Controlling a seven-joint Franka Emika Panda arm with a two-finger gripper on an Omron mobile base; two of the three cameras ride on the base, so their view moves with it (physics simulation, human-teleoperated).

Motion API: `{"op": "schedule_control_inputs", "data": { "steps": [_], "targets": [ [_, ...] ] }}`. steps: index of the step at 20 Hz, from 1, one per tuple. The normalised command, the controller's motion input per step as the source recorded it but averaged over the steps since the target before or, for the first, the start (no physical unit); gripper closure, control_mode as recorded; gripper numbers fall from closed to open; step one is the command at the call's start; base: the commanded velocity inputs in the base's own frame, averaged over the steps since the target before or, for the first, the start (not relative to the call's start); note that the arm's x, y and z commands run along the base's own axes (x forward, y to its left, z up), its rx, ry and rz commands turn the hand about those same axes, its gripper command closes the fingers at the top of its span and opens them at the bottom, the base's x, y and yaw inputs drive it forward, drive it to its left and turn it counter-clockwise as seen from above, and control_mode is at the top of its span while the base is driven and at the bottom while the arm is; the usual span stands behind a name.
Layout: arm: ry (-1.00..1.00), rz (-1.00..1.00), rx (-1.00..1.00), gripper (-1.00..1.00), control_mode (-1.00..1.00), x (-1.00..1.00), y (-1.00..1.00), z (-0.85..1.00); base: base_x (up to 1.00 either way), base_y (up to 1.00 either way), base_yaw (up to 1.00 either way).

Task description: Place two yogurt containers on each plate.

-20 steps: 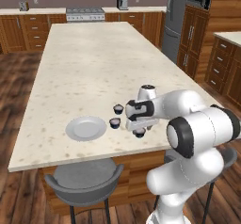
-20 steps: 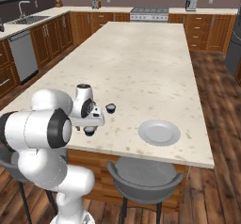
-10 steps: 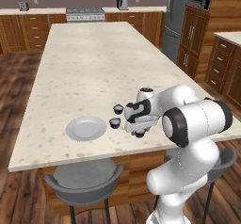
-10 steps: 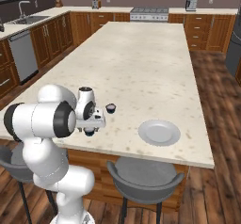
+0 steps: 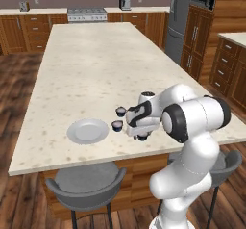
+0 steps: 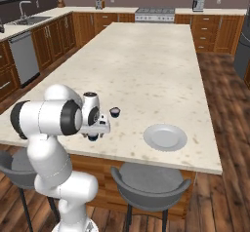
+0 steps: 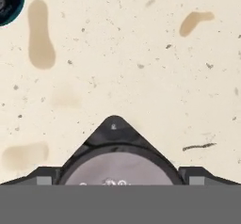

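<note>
Two dark finger tips of the claw (image 7: 115,183) sit on either side of a yogurt cup (image 7: 117,169), touching it, so the claw looks closed on that cup, low over the speckled counter (image 5: 96,64). Another cup (image 5: 116,125) stands just beside the round plate (image 5: 88,131), not on it. A third cup (image 5: 120,111) stands a little farther back on the counter. The plate has nothing on it. A grey stool (image 5: 85,184) stands below the counter edge.
</note>
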Motion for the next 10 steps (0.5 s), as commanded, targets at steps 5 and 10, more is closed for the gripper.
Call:
{"op": "schedule_control_inputs", "data": {
  "steps": [5,10],
  "targets": [
    [0.00,0.00,0.00,1.00,-1.00,0.01,-0.05,-0.04,0.00,0.00,0.00],
    [-0.03,0.00,0.00,1.00,-1.00,-0.03,-0.51,0.43,0.00,0.00,0.00]
  ]
}}
